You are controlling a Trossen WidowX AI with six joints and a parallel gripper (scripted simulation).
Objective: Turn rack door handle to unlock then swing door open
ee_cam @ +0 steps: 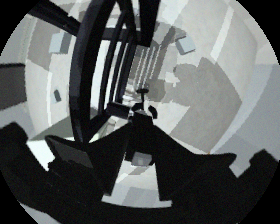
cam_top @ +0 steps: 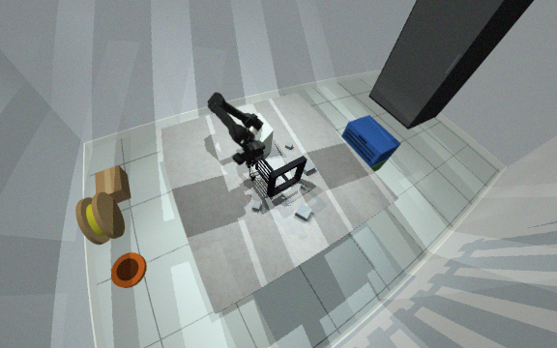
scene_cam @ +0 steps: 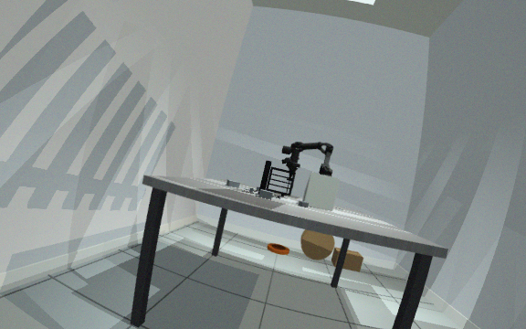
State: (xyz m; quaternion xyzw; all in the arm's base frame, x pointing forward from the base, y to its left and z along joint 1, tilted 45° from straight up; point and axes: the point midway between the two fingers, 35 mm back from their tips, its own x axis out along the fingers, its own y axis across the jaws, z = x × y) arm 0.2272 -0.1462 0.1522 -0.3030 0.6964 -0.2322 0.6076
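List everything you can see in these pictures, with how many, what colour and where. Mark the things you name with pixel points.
Table: one, grey, mid-room
Door frame [cam_top: 272,187]: one, black, on the table
Barred door [cam_top: 265,170] [scene_cam: 280,168]: one, black, swung out from the frame
Small blocks: several, grey, scattered around the frame
Crate [cam_top: 372,137]: one, blue, beyond a table edge
Cabinet [cam_top: 433,53]: one, dark grey, behind the crate
Box [cam_top: 110,181] [scene_cam: 349,260]: one, brown, floor
Spool [cam_top: 109,215] [scene_cam: 318,244]: one, brown and yellow, by the box
Ring [cam_top: 141,274] [scene_cam: 270,249]: one, orange, floor
Arm [cam_top: 232,127] [scene_cam: 310,146]: one, black, above the table

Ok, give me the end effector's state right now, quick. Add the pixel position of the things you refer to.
End effector [cam_top: 253,166] [ee_cam: 141,127]: closed on the rack door's handle [ee_cam: 141,106].
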